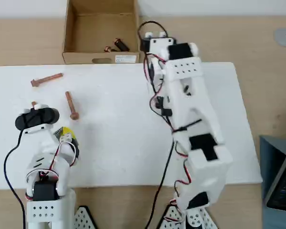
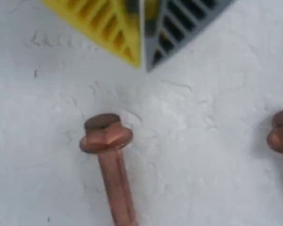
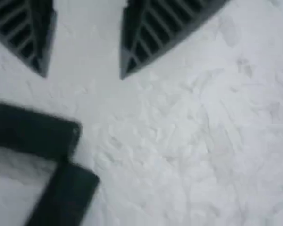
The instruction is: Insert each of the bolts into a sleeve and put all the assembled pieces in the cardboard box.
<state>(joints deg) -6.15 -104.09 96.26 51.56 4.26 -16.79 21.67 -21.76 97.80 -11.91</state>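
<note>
With your left gripper (image 2: 143, 63) pinched shut and right gripper (image 3: 82, 70) spread, lowering the left unopened risks shoving the copper bolt (image 2: 108, 155) aside.

Open mat (image 1: 119, 143) — bolts (image 1: 71, 105) at left

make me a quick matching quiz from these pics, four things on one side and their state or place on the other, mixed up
Things:
1. cardboard box
2. left gripper
3. right gripper
4. sleeves

States:
a. open, over the white mat
b. black, lying flat
c. shut, near the head of a bolt
d. copper and dark pieces inside

Pairs: 1-d, 2-c, 3-a, 4-b
</note>
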